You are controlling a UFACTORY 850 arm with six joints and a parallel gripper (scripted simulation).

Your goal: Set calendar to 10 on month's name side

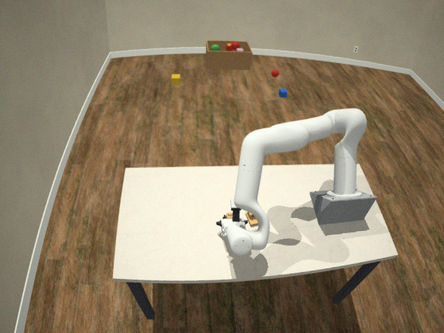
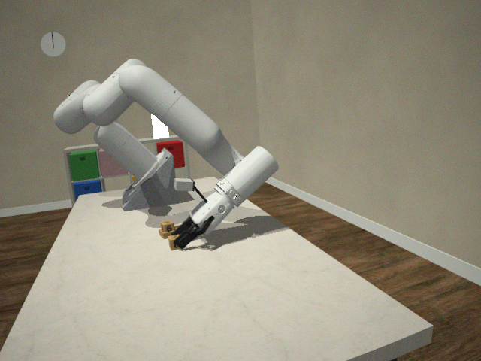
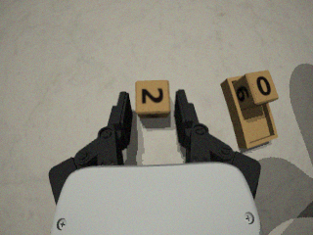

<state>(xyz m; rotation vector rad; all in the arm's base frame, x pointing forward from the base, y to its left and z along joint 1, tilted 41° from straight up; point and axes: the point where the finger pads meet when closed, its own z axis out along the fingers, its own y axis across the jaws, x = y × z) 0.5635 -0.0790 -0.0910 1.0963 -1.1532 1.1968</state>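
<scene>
Pre-grasp step: the hand (image 1: 232, 223) (image 2: 179, 240) (image 3: 153, 102), half open and empty, straddles the loose cube (image 2: 173, 242) (image 3: 153, 98) on the table (image 1: 172, 222) (image 2: 233, 303) (image 3: 73, 49) (other cube (image 2: 167, 226) (image 3: 261, 88) in the tray (image 1: 252, 223) (image 2: 164, 234) (image 3: 246, 140)); next, align and close.

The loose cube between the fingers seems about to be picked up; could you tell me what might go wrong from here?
The loose cube shows a 2 on top and has gaps on both sides, so a closing finger might push or twist it first. The tray with the other cube sits close beside the hand, so a sideways move could bump it.
</scene>
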